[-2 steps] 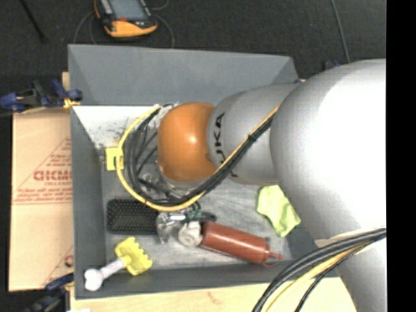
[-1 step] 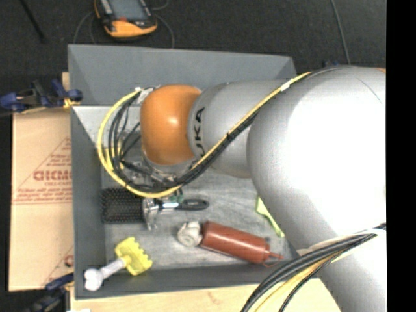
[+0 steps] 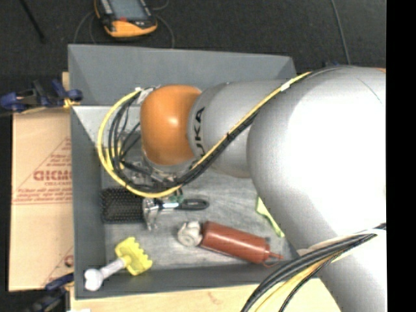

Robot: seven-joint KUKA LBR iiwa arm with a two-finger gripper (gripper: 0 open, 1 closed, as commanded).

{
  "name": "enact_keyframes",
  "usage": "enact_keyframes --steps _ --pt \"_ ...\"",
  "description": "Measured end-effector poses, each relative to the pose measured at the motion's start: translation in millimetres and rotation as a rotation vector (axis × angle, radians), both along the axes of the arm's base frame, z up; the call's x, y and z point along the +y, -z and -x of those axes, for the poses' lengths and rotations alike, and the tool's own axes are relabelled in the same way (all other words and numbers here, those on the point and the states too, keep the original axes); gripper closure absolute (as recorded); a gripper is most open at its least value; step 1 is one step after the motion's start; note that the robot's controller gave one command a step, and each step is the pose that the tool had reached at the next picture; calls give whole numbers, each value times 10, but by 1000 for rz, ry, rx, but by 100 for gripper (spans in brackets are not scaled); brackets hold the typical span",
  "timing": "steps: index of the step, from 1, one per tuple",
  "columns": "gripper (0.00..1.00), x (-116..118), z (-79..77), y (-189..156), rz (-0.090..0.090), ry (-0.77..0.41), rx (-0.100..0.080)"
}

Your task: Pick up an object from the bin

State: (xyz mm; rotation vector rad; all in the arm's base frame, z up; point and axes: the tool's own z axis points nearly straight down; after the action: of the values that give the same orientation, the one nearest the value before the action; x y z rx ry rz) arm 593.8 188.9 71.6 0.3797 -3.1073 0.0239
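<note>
Now, claw point(image 3: 151, 213) low beside black brush point(image 3: 120, 205), red-brown tube point(image 3: 234, 242) nearby.

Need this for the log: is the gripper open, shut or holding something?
Gripper: cannot be told whether open or shut; it sits low in the bin, right beside a black brush.

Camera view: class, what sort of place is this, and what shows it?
Probably a robotics test lab: a large silver robot arm reaches into a grey metal bin of loose things, such as a yellow toy.
</note>
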Motion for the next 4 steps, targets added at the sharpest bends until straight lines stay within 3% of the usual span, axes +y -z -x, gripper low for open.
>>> enact_keyframes --steps 2,4 --pt "100 -15 4 -74 -7 4 -5" --pt "100 2 11 -367 -14 4 -7"
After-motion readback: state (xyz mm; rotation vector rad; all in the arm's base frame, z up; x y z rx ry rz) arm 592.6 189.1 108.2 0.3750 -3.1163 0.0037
